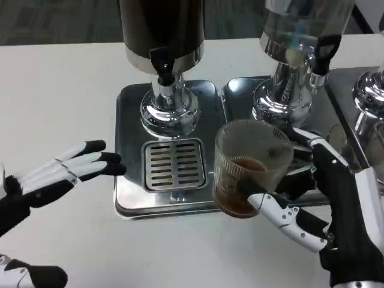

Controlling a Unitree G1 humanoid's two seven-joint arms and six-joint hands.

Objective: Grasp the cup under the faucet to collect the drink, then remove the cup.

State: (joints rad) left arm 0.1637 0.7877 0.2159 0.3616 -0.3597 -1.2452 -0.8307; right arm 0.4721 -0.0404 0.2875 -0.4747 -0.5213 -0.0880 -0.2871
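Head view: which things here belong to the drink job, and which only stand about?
Job: cup with brown drink, held by right hand; dark dispenser, its faucet, drip grate.
Standing about: clear dispenser, left hand, open above the table.

dark dispenser top cropped, drip tray behind cup

A drinks-serving corner of an office or canteen: tall drink dispensers with black taps, one dark-bodied and one clear-bodied, stand on polished chrome bases over a shiny steel drip tray with a slotted grate, all on a plain white counter beside grey carpet flooring.
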